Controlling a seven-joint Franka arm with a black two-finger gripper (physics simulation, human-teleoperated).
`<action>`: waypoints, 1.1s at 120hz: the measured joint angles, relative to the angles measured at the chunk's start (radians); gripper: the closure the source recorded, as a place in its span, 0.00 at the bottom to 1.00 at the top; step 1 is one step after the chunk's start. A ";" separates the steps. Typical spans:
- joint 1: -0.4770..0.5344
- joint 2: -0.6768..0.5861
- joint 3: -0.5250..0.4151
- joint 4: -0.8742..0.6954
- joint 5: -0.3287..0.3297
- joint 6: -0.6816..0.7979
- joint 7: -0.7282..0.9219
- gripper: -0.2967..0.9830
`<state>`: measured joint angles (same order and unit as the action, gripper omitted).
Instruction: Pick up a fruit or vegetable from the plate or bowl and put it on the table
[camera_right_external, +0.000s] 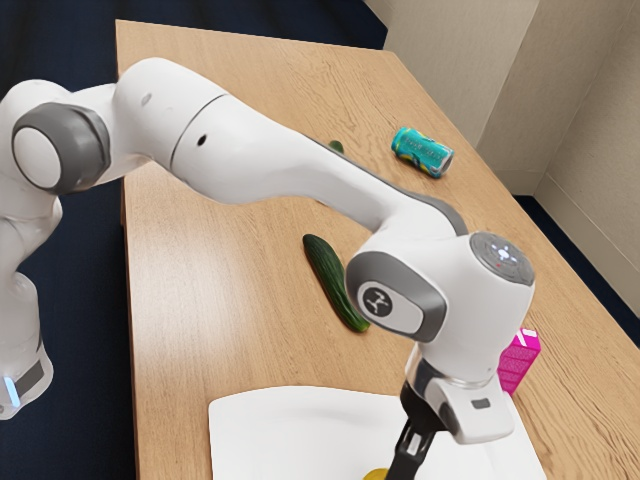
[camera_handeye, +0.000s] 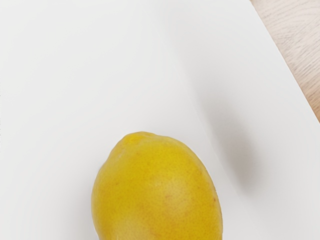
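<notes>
My gripper (camera_right_external: 408, 455) points down over the white plate (camera_right_external: 265, 420) at the exterior view's lower edge; its fingertips are cut off there. A yellow lemon (camera_right_external: 376, 475) shows as a small sliver beside the gripper, on its left in that view. In the wrist view the lemon (camera_handeye: 160, 195) lies large at the lower edge, just under the hand, with the white plate (camera_handeye: 75, 65) around it. Whether the gripper touches the lemon is hidden.
A cucumber (camera_right_external: 333, 283) lies on the wooden table (camera_right_external: 190, 330) behind the plate. A pink carton (camera_right_external: 518, 360) stands near the plate's corner, partly behind the hand. Farther off are a teal can (camera_right_external: 422, 152) and a green item (camera_right_external: 336, 147) mostly behind the arm.
</notes>
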<state>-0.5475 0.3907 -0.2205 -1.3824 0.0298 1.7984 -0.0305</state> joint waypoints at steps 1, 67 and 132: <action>0.000 0.000 0.000 -0.001 0.000 0.002 -0.002 0.23; 0.003 -0.044 0.021 -0.108 -0.020 0.066 -0.172 0.23; -0.003 -0.040 0.021 -0.147 -0.044 0.126 -0.254 0.23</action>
<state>-0.5505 0.3503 -0.1997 -1.5294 -0.0140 1.9239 -0.2842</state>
